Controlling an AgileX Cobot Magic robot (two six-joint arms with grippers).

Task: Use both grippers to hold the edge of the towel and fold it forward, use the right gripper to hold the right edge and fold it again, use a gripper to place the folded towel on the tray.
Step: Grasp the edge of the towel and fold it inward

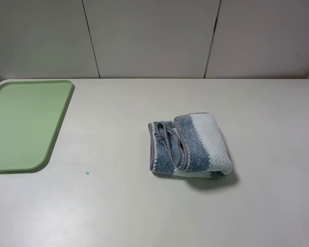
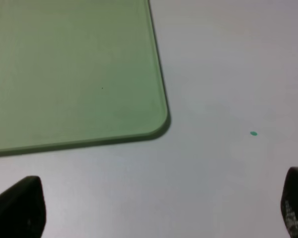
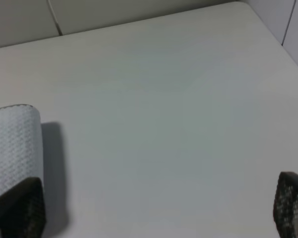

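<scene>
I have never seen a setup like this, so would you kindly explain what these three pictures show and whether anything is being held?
This is a two-armed robot at a white table. One picture comes from a camera mounted high, where neither arm shows. The other two come from cameras on the wrists. The left gripper hangs open over the table near a corner of the light green tray, beside a small green speck. The right gripper is open too, next to the folded striped towel. The towel lies on the table, apart from the tray. Nothing is held.
</scene>
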